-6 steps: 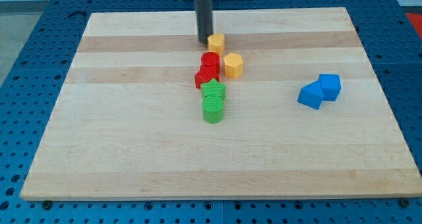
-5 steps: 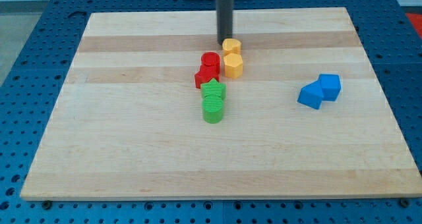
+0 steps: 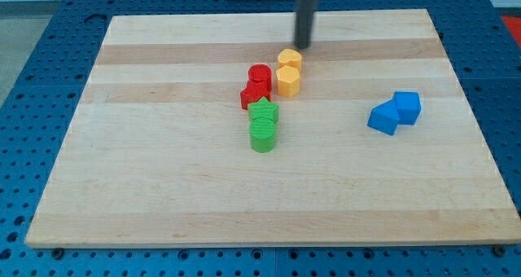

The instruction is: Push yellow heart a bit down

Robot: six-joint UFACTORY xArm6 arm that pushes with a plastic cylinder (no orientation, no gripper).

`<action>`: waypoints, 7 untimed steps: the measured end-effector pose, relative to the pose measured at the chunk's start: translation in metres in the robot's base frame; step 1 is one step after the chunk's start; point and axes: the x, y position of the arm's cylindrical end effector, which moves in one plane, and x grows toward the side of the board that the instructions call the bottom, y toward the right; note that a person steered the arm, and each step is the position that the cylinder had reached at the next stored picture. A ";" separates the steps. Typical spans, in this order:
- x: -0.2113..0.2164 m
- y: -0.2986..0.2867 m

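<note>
The yellow heart [image 3: 289,59] sits near the board's top middle, touching the top of a yellow hexagon block [image 3: 287,81]. My tip [image 3: 304,46] is just above and to the right of the yellow heart, a small gap away from it. The rod rises straight up out of the view's top.
A red cylinder [image 3: 260,75] and a red block [image 3: 253,94] lie left of the yellow pair. A green star [image 3: 264,110] and a green cylinder [image 3: 262,135] sit below them. Two blue blocks [image 3: 383,117] [image 3: 407,106] touch at the view's right. The wooden board [image 3: 163,171] is edged by blue pegboard.
My tip moved right, from the heart's upper left to its upper right. The yellow heart slid right and slightly down and now touches the yellow hexagon.
</note>
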 end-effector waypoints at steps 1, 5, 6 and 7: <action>0.000 -0.033; 0.007 -0.016; 0.007 0.008; 0.009 0.008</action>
